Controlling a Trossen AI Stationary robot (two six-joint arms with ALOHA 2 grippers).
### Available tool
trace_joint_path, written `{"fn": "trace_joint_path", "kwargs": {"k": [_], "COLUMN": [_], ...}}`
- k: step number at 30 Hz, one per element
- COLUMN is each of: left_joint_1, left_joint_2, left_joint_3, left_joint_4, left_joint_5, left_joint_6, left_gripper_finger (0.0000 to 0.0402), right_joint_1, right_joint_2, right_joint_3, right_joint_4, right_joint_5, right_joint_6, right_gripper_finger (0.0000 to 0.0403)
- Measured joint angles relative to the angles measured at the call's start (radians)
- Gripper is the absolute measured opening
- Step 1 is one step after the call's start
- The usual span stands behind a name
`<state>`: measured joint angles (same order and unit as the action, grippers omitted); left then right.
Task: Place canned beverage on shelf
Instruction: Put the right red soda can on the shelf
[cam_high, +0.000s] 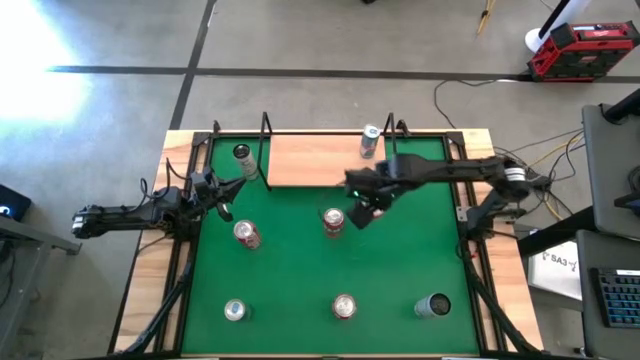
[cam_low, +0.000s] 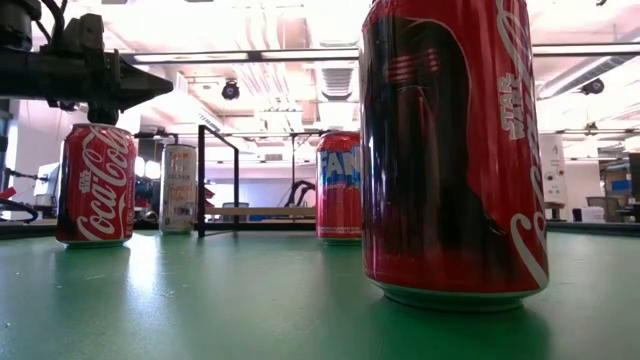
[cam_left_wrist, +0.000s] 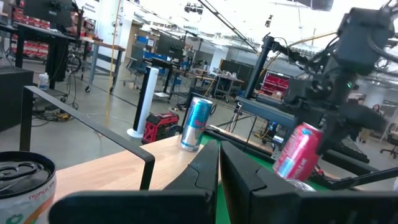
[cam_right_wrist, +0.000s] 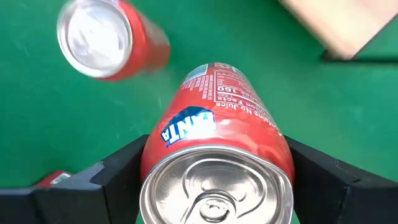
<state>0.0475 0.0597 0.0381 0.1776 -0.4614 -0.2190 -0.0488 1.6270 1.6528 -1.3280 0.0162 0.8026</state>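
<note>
A red Fanta can (cam_high: 333, 221) is held upright over the middle of the green mat (cam_high: 400, 260), in front of the light wooden shelf (cam_high: 310, 160). My right gripper (cam_high: 357, 211) is shut on it; the can fills the right wrist view (cam_right_wrist: 217, 118) and also shows in the left wrist view. A blue-silver can (cam_high: 369, 140) stands on the shelf's right end. My left gripper (cam_high: 226, 200) hangs shut and empty over the mat's left edge, next to a white can (cam_high: 240, 153). My right gripper pinches the Fanta can's upper side wall (cam_right_wrist: 158, 152) between its two fingers (cam_right_wrist: 121, 171), one on each side just below the rim. The fingers come from above, slanting from the far right. The can is upright; its base is well above the mat.
A Coca-Cola can (cam_high: 246, 234) stands left of the Fanta can. Three more cans stand along the mat's near edge (cam_high: 235, 311), (cam_high: 343, 306), (cam_high: 432, 305). Black metal uprights (cam_high: 266, 130) frame the shelf. The shelf's middle is bare wood.
</note>
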Motion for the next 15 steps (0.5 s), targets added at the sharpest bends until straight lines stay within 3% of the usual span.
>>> {"fn": "trace_joint_path", "kwargs": {"k": [7,15], "left_joint_1": [0.000,0.000], "left_joint_2": [0.000,0.000], "left_joint_3": [0.000,0.000], "left_joint_4": [0.000,0.000], "left_joint_5": [0.000,0.000], "left_joint_6": [0.000,0.000], "left_gripper_finger": [0.0000,0.0000], "right_joint_1": [-0.162,-0.296], "right_joint_2": [0.142,0.267], "right_joint_3": [0.231,0.402], "right_joint_4": [-0.125,-0.173], "right_joint_5": [-0.098,-0.127], "right_joint_6": [-0.133,-0.035], "right_gripper_finger": [0.0296,0.0310]}}
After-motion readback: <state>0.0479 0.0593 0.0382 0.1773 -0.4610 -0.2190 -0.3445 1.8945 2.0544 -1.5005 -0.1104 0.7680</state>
